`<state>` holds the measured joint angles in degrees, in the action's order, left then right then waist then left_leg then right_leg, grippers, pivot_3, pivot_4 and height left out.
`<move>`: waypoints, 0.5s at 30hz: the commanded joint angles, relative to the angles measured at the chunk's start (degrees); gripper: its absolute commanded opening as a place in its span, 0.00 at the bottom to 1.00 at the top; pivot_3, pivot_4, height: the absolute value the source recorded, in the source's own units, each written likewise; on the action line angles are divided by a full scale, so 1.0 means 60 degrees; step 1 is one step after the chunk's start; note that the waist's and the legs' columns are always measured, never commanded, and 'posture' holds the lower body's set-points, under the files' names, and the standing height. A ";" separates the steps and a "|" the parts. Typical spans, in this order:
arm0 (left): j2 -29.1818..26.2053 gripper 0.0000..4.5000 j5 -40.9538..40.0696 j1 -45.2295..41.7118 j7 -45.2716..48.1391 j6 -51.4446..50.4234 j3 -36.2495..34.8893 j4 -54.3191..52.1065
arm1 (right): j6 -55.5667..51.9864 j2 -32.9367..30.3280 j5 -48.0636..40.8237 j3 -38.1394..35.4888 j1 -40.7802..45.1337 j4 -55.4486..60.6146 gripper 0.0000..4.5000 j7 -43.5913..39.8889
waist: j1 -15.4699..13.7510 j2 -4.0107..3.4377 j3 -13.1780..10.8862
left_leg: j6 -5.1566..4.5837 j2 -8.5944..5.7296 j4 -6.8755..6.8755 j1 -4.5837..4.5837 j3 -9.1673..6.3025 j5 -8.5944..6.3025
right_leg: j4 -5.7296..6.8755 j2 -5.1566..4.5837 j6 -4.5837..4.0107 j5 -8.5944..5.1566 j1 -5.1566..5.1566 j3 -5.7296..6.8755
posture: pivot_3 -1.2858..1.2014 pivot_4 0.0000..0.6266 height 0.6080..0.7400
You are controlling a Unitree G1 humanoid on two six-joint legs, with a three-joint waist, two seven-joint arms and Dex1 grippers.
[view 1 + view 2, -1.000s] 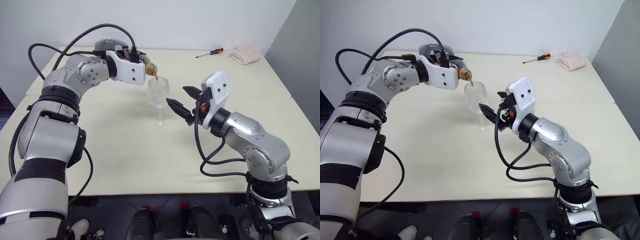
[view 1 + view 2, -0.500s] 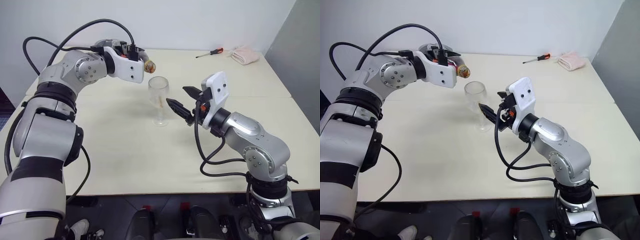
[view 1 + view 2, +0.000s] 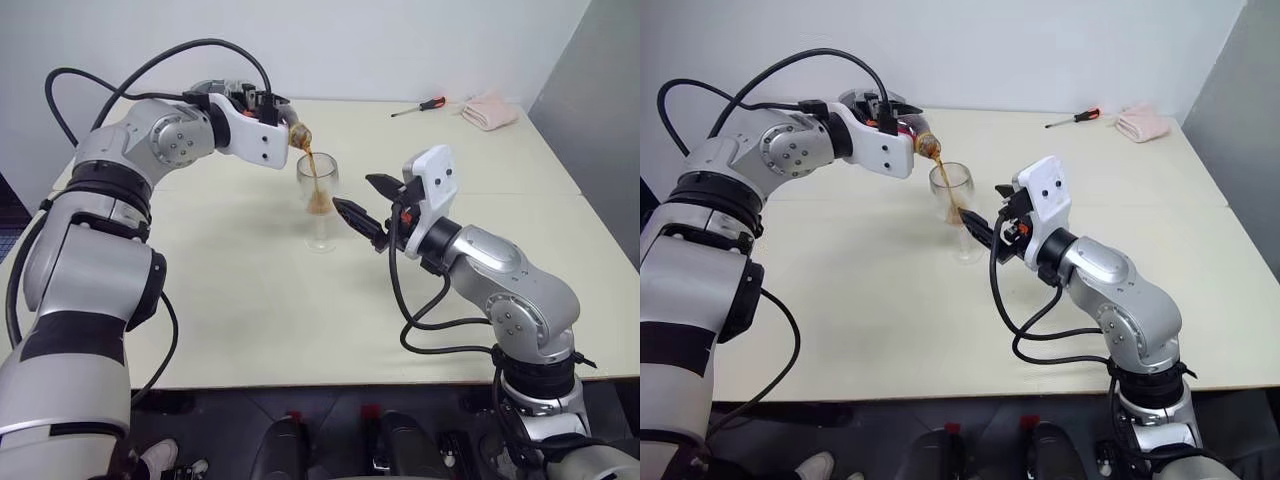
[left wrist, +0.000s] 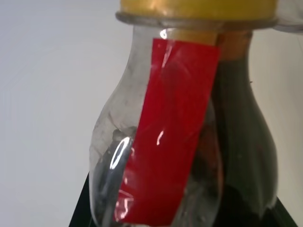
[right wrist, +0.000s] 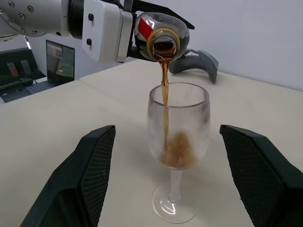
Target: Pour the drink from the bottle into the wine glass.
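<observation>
Above wine glass (image 5: 179, 142), left gripper (image 3: 285, 122) fingers clamping tilted bottle (image 5: 158, 32), drink (image 5: 164, 90) streaming; bowl bottom filling, most remaining. Right gripper (image 3: 362, 203) fingers wide, empty.

The worktop (image 3: 230, 290) is pale cream, made of two slabs meeting at a seam; the wine glass (image 3: 318, 205) stands upright on its foot near the middle; at the far right edge lie a red-handled screwdriver (image 3: 420, 106) and, just beside it, a folded pink cloth (image 3: 489, 108).
</observation>
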<state>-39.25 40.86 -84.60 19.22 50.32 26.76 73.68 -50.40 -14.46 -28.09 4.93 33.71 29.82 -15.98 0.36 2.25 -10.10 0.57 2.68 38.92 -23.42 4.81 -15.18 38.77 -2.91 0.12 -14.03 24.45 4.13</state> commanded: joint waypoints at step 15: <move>-0.0324 0.37 0.0006 -0.0510 -0.0409 0.0029 -0.0045 -0.0118 | 0.0289 0.0045 0.0040 0.0015 -0.0006 0.0251 0.84 -0.0044 | 0.0000 0.0000 0.0000 | -0.0001 -0.0001 0.0006 0.0002 0.0001 0.0000 | 0.0028 -0.0005 0.0000 0.0000 0.0011 -0.0003 | 0.52 0.24 1.00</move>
<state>-40.10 41.16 -85.07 18.11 50.40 26.79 73.82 -49.88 -14.41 -27.84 5.62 33.16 29.82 -16.01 0.36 2.25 -10.10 0.56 2.67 38.95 -23.41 4.81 -15.18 38.94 -2.94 0.12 -14.03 24.52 4.11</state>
